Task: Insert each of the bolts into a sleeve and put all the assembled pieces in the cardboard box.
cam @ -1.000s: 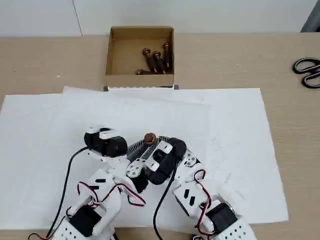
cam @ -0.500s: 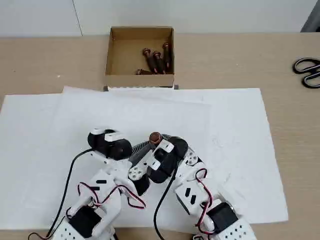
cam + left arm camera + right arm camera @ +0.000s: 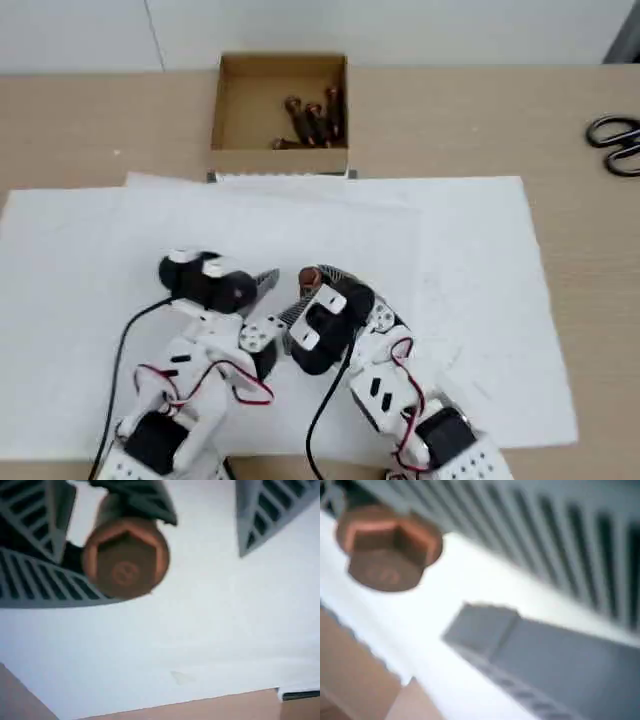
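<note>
A: Where is the hex-head bolt (image 3: 309, 276)?
B: Held up off the white paper (image 3: 460, 250), at the tip of the right gripper (image 3: 316, 284). Those fingers are clamped tight on its shank, and its head points up.
A: And the left gripper (image 3: 272, 290)?
B: Just beside the bolt but apart from it, fingers spread wide and holding nothing.
A: The cardboard box (image 3: 280, 160)?
B: At the paper's far edge, well apart from both arms. Several assembled pieces (image 3: 312, 118) lie in its right half.
A: Anything else?
B: Scissors (image 3: 615, 145) on the table (image 3: 100, 120), far off to the right
</note>
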You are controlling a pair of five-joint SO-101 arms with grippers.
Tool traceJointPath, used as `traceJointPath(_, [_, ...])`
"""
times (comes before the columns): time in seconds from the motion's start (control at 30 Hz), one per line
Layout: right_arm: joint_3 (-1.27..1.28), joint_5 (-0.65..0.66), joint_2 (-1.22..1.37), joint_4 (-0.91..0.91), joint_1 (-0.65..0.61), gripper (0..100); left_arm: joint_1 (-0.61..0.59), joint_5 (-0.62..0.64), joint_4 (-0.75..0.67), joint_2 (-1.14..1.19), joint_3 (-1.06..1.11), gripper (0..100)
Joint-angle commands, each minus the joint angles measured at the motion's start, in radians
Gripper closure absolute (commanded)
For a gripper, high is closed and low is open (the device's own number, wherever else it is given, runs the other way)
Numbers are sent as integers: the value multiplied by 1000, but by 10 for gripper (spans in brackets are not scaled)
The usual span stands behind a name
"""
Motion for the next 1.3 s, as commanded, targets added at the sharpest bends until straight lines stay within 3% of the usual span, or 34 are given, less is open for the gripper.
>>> traceJointPath(0.0, [11, 15, -13, -33, -2, 995, -20, -9, 35, -11, -68, 783])
traceJointPath(0.2, [11, 17, -13, -33, -1, 995, -112, -8, 37, -11, -82, 808])
traceJointPath(0.37, [9, 17, -13, -33, 19, 995, -301, -11, 52, -11, -71, 1000])
traceJointPath(0.53, [9, 12, -13, -33, 134, 995, -486, -160, 107, -11, 27, 994])
traceJointPath(0.7, [0, 11, -13, -33, 199, 995, -623, -173, 106, -11, 119, 993])
traceJointPath(0.97, [-150, 11, -13, -35, 205, 995, -643, -175, 106, -11, 125, 993])
traceJointPath(1.27, [-258, 51, 125, -208, 288, 995, -643, -173, 106, -11, 125, 993])
